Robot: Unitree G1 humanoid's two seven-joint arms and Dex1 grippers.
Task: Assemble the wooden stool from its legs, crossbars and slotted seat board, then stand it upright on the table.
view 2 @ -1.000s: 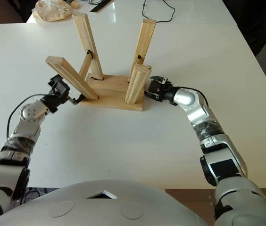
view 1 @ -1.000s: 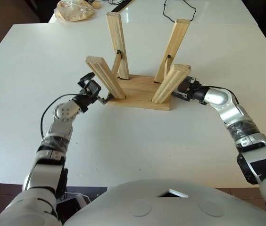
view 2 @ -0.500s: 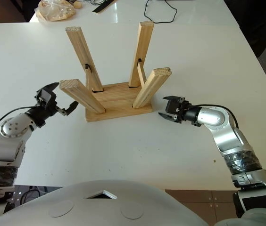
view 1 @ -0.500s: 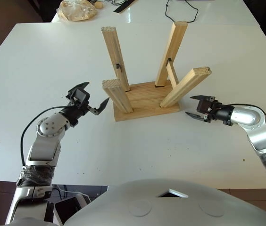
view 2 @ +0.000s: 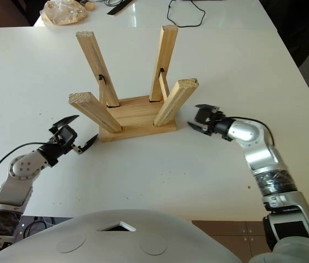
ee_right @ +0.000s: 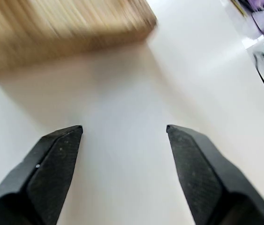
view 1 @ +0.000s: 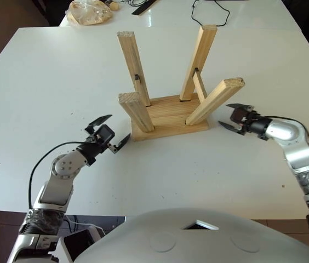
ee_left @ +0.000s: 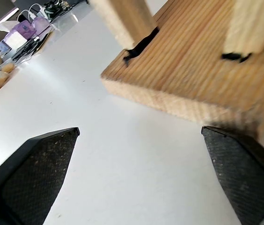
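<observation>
One wooden stool stands upside down on the white table. Its single seat board lies flat, four legs point up, and two crossbars show partly between them. The left gripper hovers just off the seat board's near left corner, fingers spread wide, holding nothing. The right gripper sits just beside the seat board's right edge, only partly open and empty. Well beyond the seat board, one bag holds something tan.
</observation>
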